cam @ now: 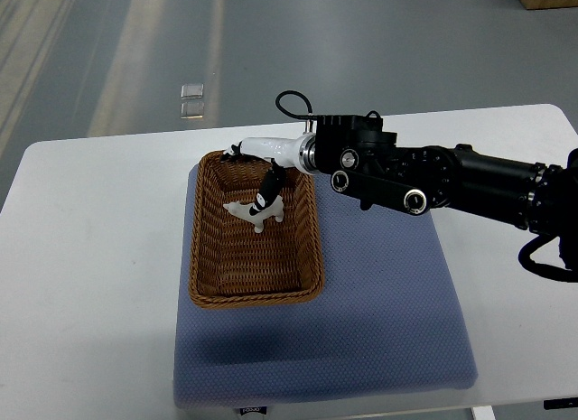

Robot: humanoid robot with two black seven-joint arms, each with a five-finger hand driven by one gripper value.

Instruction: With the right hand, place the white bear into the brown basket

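Right hand (262, 167) reaches over the basket's (209, 257) far rim from the right, and I read its dark fingers (270, 178) as hanging down, loose around nothing — though the view is small. Inside the basket, toward its far end, the bear (256, 209) lies on the woven floor just under those fingertips; whether they touch it I can't tell. Under the basket I see the blue mat (379, 303), and beneath that the table (90, 284) — the arm (452, 181) stretches off right of the basket.
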